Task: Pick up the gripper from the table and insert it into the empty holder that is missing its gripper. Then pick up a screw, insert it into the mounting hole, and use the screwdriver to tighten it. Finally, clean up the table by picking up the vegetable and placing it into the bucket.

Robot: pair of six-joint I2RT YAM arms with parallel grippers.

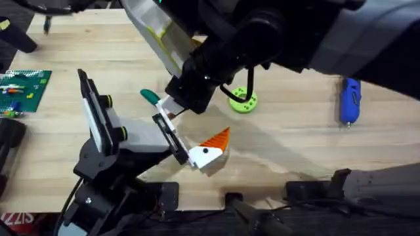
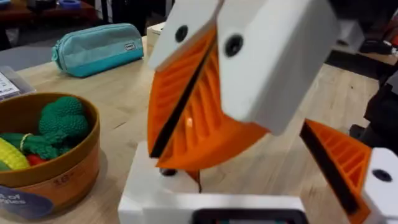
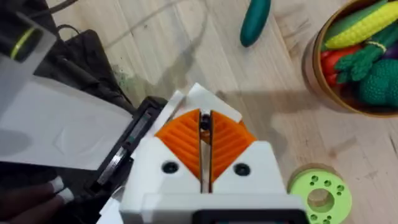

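At the left over the light wooden butcher-block table (image 1: 295, 137): left gripper, the black-and-white holder (image 1: 105, 131) with flat black plates and yellow-green knobs. Just behind its front end, a dark green plastic cucumber (image 1: 149, 96) lying flat. Directly over that front end, right gripper (image 3: 204, 124), orange ribbed pads pressed together. Just past their tips, against the holder's black plate, the small white plastic gripper (image 3: 198, 98); cannot tell whether clamped. On the holder's near tip, a white twin piece (image 1: 209, 152) with orange wedge and black dot. Right of the holder, a flat lime-green ring (image 1: 243, 101). Beyond the cucumber from the holder, a round orange-brown bucket (image 3: 314, 74) holding toy vegetables. Well right of the holder, a blue pen-shaped screwdriver (image 1: 350, 101). Left gripper (image 2: 249, 186): open.
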